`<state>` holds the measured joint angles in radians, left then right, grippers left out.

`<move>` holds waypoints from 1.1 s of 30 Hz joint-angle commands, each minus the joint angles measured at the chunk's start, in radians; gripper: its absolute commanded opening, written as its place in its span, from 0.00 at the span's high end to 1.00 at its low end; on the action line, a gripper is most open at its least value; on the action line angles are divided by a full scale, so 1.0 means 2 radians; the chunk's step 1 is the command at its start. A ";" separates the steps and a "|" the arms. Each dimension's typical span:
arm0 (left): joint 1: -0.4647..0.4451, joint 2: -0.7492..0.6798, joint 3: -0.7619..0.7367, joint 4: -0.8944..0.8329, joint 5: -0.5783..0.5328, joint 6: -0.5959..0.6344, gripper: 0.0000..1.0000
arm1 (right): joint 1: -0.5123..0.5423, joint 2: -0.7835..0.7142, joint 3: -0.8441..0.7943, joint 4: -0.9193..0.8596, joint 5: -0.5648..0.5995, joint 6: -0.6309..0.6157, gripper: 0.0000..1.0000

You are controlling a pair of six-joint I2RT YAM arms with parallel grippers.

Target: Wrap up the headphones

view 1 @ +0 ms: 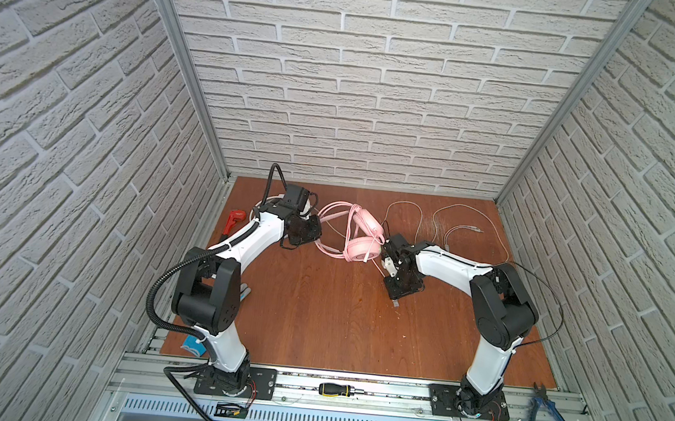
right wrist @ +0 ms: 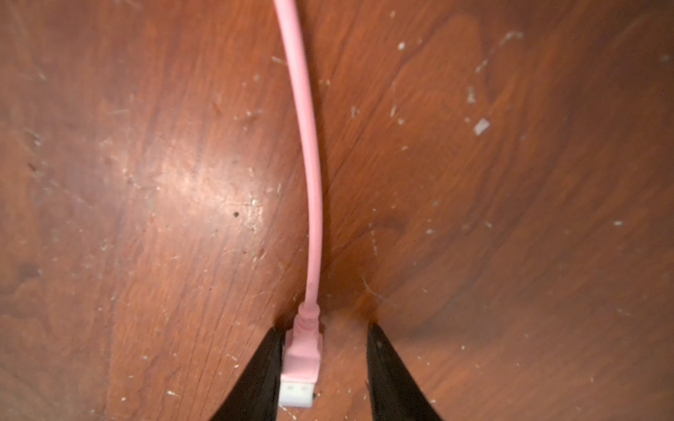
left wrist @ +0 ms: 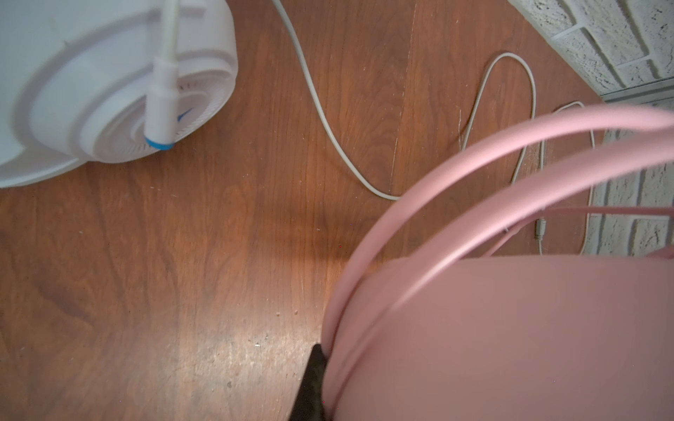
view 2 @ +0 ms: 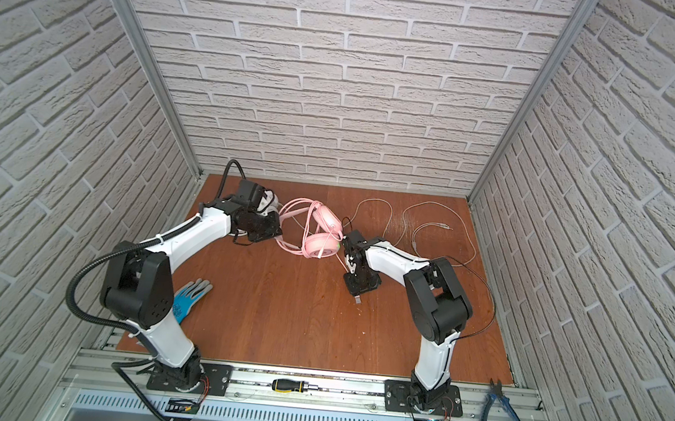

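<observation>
In both top views the pink headphones (view 1: pixel 362 238) are tipped to the left at the centre back of the wooden table (view 1: pixel 317 322), between the two grippers. The left gripper (view 1: pixel 319 231), at their left, is clamped on the pink headband (left wrist: pixel 419 189). The right gripper (right wrist: pixel 326 364), just right of the lower earcup, stands narrowly parted. The pink plug (right wrist: pixel 301 364) lies between its fingers (right wrist: pixel 262 371), against one. The white headphones (left wrist: pixel 109 91) lie by the left wrist, and their white cable (view 1: pixel 451 225) is loose at upper right.

Pink headset (view 1: pixel 361 250), white headset (left wrist: pixel 91 91), reddish-brown woodgrain table (view 1: pixel 317 322), blue glove (view 2: pixel 188 296), pale brick-pattern walls (view 1: pixel 379 98).
</observation>
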<state>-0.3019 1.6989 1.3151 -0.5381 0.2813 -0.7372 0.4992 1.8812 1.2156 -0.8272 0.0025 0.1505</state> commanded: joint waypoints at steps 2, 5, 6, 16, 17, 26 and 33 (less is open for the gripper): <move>0.004 -0.009 0.009 0.029 0.026 -0.005 1.00 | 0.016 0.043 -0.020 -0.029 0.006 0.010 0.69; 0.004 -0.008 0.009 0.030 0.024 -0.007 1.00 | 0.017 0.043 -0.033 -0.022 0.009 0.015 0.73; 0.004 -0.009 0.007 0.033 0.025 -0.010 1.00 | 0.017 0.041 -0.038 -0.018 0.006 0.017 0.74; 0.004 -0.002 0.000 0.050 0.027 -0.032 1.00 | 0.020 -0.011 -0.073 0.019 -0.008 0.030 0.88; 0.004 -0.002 -0.001 0.050 0.025 -0.038 1.00 | 0.020 -0.019 -0.075 0.023 -0.007 0.030 0.88; 0.007 -0.013 -0.015 0.065 0.022 -0.062 1.00 | 0.020 -0.074 -0.094 0.042 -0.006 0.040 0.94; 0.014 -0.021 -0.041 0.099 0.030 -0.100 1.00 | 0.020 -0.111 -0.109 0.046 0.011 0.027 0.94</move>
<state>-0.2924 1.7008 1.2461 -0.4671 0.2874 -0.8677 0.5293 1.7187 1.0161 -0.7261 0.0055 0.2123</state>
